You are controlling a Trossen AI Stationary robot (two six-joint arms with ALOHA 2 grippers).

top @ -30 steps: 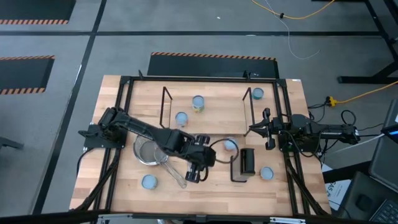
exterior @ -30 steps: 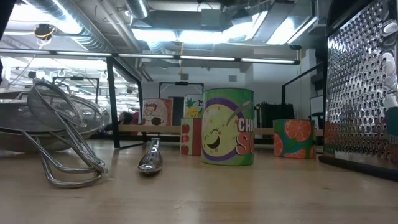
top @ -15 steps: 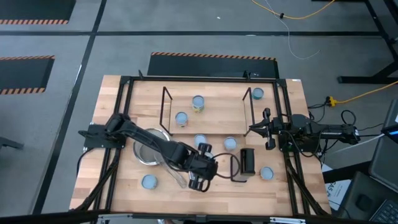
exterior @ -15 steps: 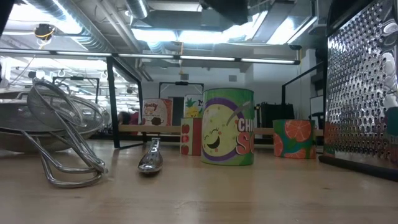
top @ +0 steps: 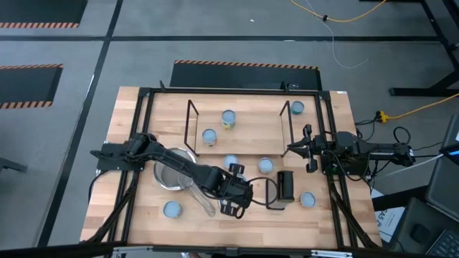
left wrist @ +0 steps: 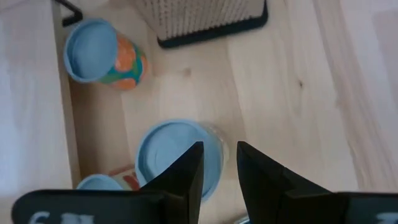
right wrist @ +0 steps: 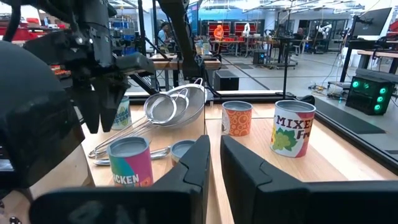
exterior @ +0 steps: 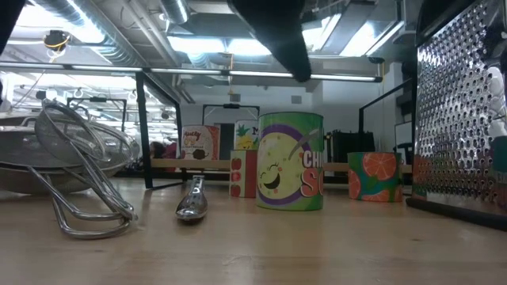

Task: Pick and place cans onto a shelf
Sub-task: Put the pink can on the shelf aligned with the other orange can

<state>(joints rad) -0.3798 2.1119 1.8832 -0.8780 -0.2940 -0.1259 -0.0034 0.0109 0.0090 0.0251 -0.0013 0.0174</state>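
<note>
We read "MIXE" on a shelf can. Our left gripper, fingers narrowly parted and empty, hovers above a blue-topped can.

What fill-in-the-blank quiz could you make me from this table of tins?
1. The wooden shelf holds ___ cans.
2. The metal strainer lies partly beneath the ___ arm.
3. The left gripper hangs over a can whose top is pale ___.
4. The right gripper waits beside the shelf's ___ end.

Missing words: two; left; blue; right.
</note>
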